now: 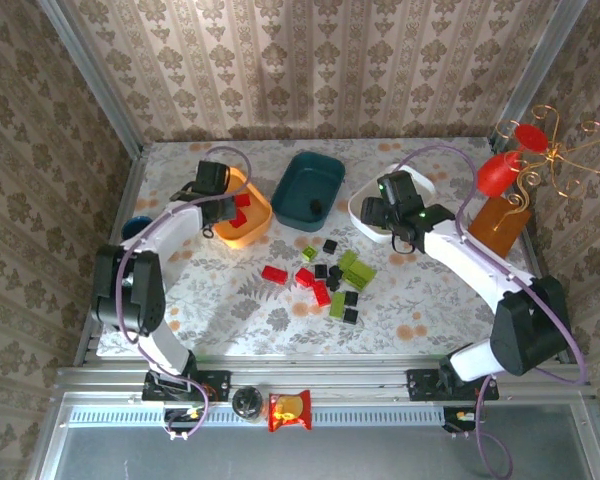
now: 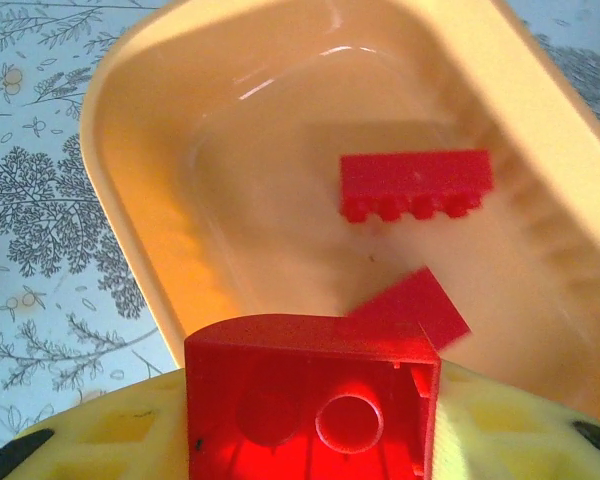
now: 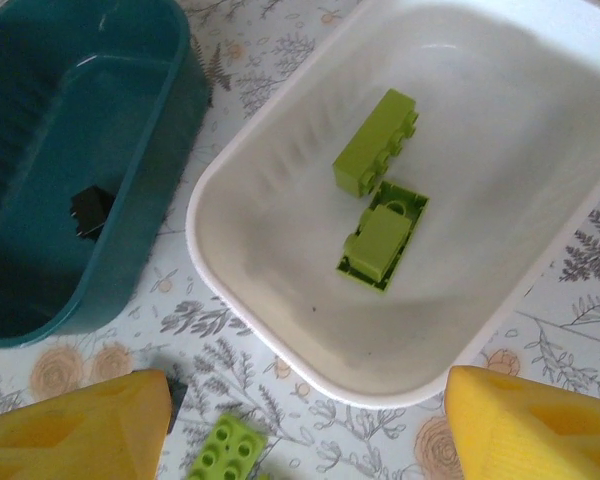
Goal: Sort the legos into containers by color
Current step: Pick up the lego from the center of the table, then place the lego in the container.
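LEGO SORTING: The left claw (image 2: 310, 445) was clenched on a glossy red brick (image 2: 310, 385), its hollow underside toward the wrist camera, over the orange bin (image 2: 130, 100) just left of the dark teal bin (image 1: 300, 175) on the floral worktop (image 1: 230, 300). Two more red bricks (image 2: 415, 183) lay in the orange bin, one long with studs along its edge. Right of the teal bin, the right claw (image 3: 305, 430) hung released, fingers spread and empty, above the near rim of the white bin (image 3: 240, 290), which held three lime green bricks (image 3: 375, 143). A single black brick (image 3: 92, 210) sat in the teal bin. In front of the teal bin, loose bricks (image 1: 325, 278) in red, green and black lay scattered.
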`<state>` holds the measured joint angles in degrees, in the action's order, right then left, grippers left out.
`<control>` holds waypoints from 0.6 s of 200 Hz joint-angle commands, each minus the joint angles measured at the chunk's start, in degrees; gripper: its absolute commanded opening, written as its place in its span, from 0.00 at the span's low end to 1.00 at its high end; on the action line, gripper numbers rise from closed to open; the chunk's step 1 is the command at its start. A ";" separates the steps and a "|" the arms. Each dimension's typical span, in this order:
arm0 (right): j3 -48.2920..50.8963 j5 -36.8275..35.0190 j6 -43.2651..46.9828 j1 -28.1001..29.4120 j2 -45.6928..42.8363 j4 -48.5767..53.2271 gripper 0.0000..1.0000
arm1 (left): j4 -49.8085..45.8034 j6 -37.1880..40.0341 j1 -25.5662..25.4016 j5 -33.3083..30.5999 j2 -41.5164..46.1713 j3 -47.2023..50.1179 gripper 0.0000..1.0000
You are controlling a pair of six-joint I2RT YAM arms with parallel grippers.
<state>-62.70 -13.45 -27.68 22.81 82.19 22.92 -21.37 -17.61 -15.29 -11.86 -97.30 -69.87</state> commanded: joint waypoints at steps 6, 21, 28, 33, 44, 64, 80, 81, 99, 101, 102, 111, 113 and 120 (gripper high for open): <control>1.96 3.10 -0.64 1.64 -3.89 2.02 0.74 | 0.68 -1.64 1.70 1.98 -3.25 -5.37 0.41; 3.25 3.92 -0.49 2.94 -4.92 2.53 0.74 | -0.31 -1.59 2.17 2.36 -5.31 -7.77 0.44; 3.88 4.25 -0.38 3.56 -5.29 2.65 0.74 | -0.74 -1.55 2.36 2.44 -6.10 -8.68 0.47; 4.32 4.46 -0.36 4.00 -5.53 2.74 0.74 | -0.97 -1.55 2.52 2.66 -6.50 -9.17 0.49; 5.14 5.62 -0.20 4.65 -6.04 2.66 0.75 | -1.44 -1.76 2.93 3.26 -6.85 -10.03 0.60; 6.65 8.86 -0.14 5.22 -6.42 2.37 0.75 | -0.67 -2.31 2.99 4.75 -4.84 -9.97 0.80; 7.62 10.53 0.08 5.73 -6.31 2.38 0.75 | -0.24 -2.80 2.73 6.10 -2.01 -9.72 0.85; 7.65 10.63 0.08 5.74 -6.28 2.39 0.75 | -0.25 -2.84 2.68 6.17 -1.80 -9.74 0.86; 8.43 12.39 0.39 7.03 -5.90 3.28 0.75 | -0.39 -3.13 1.77 7.29 1.90 -9.40 0.90; 8.61 12.53 0.42 7.28 -5.88 3.39 0.75 | -0.31 -3.20 1.65 7.35 2.43 -9.30 0.91; 8.63 12.55 0.43 7.40 -5.85 3.46 0.75 | -0.28 -3.21 1.57 7.45 2.71 -9.22 0.91; 9.28 12.98 0.44 8.60 -5.82 4.13 0.75 | 0.27 -3.34 0.92 8.18 5.14 -8.30 0.93; 9.44 13.07 0.44 8.88 -5.80 4.24 0.75 | 0.45 -3.39 0.69 8.32 5.75 -8.03 0.94; 10.03 13.51 0.44 9.81 -5.72 4.77 0.75 | 1.04 -3.70 0.04 8.87 7.78 -6.94 0.99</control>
<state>-54.41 -3.42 -27.62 29.82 76.82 24.91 -21.39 -20.01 -13.37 -5.93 -97.62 -78.30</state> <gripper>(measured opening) 0.747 0.940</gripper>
